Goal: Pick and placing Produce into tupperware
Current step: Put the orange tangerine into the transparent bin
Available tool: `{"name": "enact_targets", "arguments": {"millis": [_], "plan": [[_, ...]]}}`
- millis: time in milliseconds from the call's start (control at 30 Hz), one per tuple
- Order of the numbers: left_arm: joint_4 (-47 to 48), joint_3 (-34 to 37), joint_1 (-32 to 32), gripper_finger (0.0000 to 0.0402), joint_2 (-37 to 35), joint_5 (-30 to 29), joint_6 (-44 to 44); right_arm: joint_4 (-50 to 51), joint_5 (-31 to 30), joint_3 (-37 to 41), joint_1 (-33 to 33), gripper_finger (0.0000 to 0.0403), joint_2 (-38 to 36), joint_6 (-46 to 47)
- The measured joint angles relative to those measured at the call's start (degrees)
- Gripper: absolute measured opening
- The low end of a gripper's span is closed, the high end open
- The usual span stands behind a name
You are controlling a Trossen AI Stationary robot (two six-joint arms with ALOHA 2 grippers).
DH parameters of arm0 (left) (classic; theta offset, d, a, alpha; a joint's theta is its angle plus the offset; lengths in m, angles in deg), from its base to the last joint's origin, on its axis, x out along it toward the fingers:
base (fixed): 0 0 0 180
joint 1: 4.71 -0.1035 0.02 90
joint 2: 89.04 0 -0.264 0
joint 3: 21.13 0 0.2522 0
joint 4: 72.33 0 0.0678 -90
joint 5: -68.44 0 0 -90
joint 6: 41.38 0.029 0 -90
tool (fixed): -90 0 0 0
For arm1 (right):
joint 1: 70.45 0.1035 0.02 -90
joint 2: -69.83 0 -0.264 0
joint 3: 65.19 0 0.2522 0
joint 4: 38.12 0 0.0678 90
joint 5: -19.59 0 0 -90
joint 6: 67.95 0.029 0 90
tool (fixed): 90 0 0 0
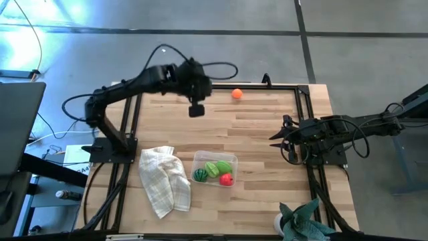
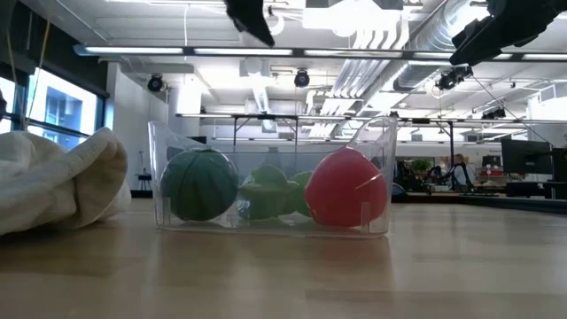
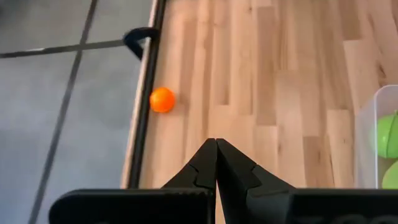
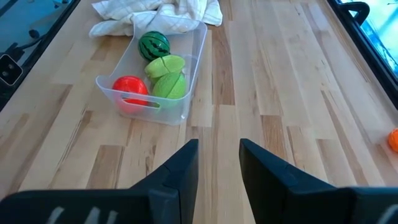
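The clear tupperware (image 1: 215,169) stands near the table's front middle. It holds a round green piece (image 4: 153,44), two light-green pieces and a red piece (image 4: 130,87). The orange piece (image 1: 237,94) lies alone on the wood near the far edge. My left gripper (image 3: 216,144) hangs shut above the far middle of the table (image 1: 196,107), left of the orange piece, touching nothing. My right gripper (image 4: 219,155) stays open over the table's right side (image 1: 277,130), its fingers toward the tupperware, with nothing between them.
A white checked cloth (image 1: 164,179) lies crumpled against the tupperware's left side. A teal spiky plant-like thing (image 1: 304,221) sits at the near right corner. Black rails (image 1: 304,100) frame the table, with a clamp (image 3: 140,37) on the far rail near the orange piece.
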Motion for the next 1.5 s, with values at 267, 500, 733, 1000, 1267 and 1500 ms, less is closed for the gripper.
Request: {"name": "enact_targets", "arguments": {"millis": [267,500,733,1000,1267,1500], "plan": [[-22.99,28.85,-0.07,0.0,-16.58,3.46,-1.52,0.02,0.03,0.0,0.02,0.0106,0.02,0.0],[-35.7,47.58,-0.09,0.0,-31.71,3.98,-1.77,0.0,0.02,-0.01,0.02,0.0106,0.02,-0.02],[-39.1,57.75,-0.22,0.0,-40.28,3.51,-3.05,0.0,0.02,-0.02,0.02,0.0106,0.02,0.0],[-39.69,58.98,-0.22,0.0,-41.69,3.46,-2.49,0.02,0.02,0.0,0.0,0.0106,0.01,0.0],[-39.72,58.98,-0.22,0.0001,-41.49,3.51,-2.57,0.0,0.02,0.0,0.02,0.0106,0.0,0.0],[-39.7,58.98,-0.22,0.0003,-41.49,3.53,-2.57,0.02,0.02,-0.01,0.02,0.0106,0.01,-0.02]]}}
